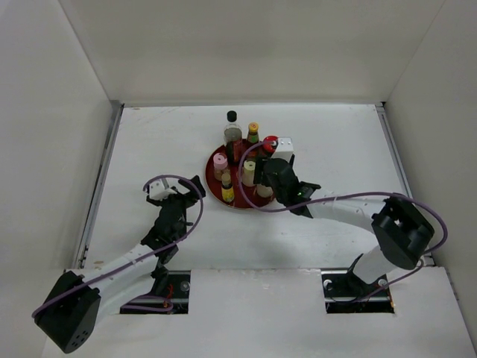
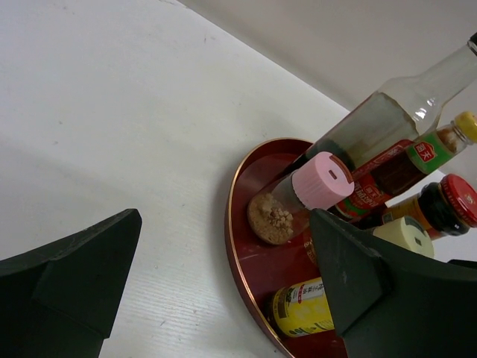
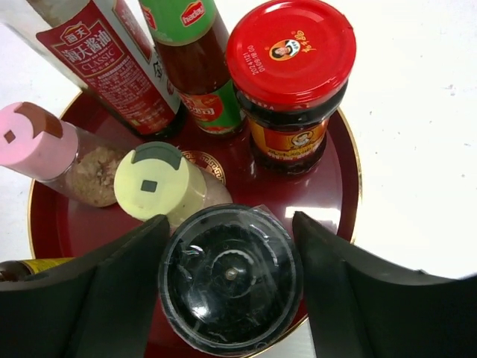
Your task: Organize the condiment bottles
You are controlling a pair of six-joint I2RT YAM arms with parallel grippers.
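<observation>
Seven condiment bottles stand on the round red tray (image 1: 212, 179). The tall clear black-capped bottle (image 1: 232, 128), a yellow-capped bottle (image 1: 253, 131) and a red-capped jar (image 1: 270, 142) stand at the back. The pink-capped jar (image 1: 220, 162), the cream-capped jar (image 1: 249, 171) and a small yellow bottle (image 1: 227, 192) stand nearer. My right gripper (image 3: 230, 220) is open, its jaws straddling the black-topped grinder (image 3: 229, 276) at the tray's front edge, with a thin gap on the right side. My left gripper (image 2: 223, 224) is open and empty just left of the tray (image 2: 276, 265), near the pink-capped jar (image 2: 320, 179).
A small white camera housing sits on my right gripper. White enclosure walls (image 1: 52, 149) close the left, right and far sides. The left arm's purple cable (image 1: 175, 179) loops above its wrist.
</observation>
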